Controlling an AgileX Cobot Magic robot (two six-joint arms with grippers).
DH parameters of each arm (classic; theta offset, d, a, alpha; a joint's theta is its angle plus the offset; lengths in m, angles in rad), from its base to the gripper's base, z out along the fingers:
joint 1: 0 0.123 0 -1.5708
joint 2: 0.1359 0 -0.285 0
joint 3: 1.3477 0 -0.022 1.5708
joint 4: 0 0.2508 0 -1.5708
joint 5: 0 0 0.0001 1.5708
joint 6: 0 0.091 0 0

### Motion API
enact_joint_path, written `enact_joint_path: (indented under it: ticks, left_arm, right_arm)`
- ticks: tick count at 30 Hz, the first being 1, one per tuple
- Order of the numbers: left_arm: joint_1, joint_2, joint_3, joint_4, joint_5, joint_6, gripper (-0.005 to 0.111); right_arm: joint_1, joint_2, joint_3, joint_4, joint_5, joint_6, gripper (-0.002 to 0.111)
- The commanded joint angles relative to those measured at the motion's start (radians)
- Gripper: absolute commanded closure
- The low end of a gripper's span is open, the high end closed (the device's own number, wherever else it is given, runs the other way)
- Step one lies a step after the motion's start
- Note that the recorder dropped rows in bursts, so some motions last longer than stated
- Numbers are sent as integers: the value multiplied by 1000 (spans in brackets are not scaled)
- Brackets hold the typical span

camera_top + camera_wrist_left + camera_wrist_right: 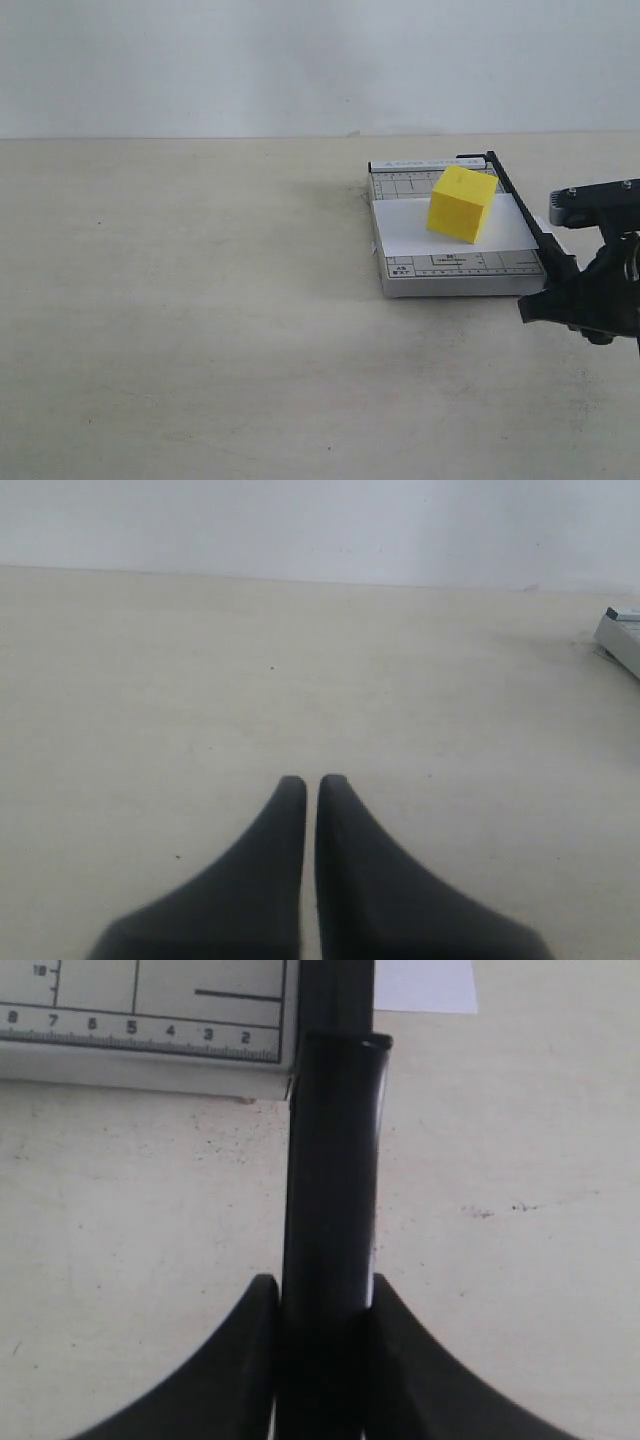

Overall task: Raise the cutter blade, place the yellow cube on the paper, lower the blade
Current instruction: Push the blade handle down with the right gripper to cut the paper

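Note:
The yellow cube (463, 204) rests on the white paper (410, 225), which lies on the grey ruled cutter base (455, 272). The black cutter blade (520, 205) runs along the base's right edge, lying low. Its thick handle (333, 1170) sits between the fingers of my right gripper (322, 1295), which is shut on it; in the exterior view that gripper (570, 290) is at the base's near right corner. A corner of the paper (425, 985) sticks out beyond the blade. My left gripper (306, 780) is shut and empty over bare table, and it does not show in the exterior view.
The cutter base's corner (622, 635) shows at the edge of the left wrist view. The beige table (180, 300) stretches wide to the left of the cutter. A pale wall (300, 60) stands behind the table.

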Motion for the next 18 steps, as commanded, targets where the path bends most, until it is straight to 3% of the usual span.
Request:
enact_joint_path:
  ticks: [1,18]
  left_arm:
    - [4,-4,2,-8,-3,4,102]
    - [4,-4,2,-8,-3,4,102]
  right_arm:
    - [19,40,17,34,-88,-22,100]
    - [19,93,17,40,-155,-16,98]
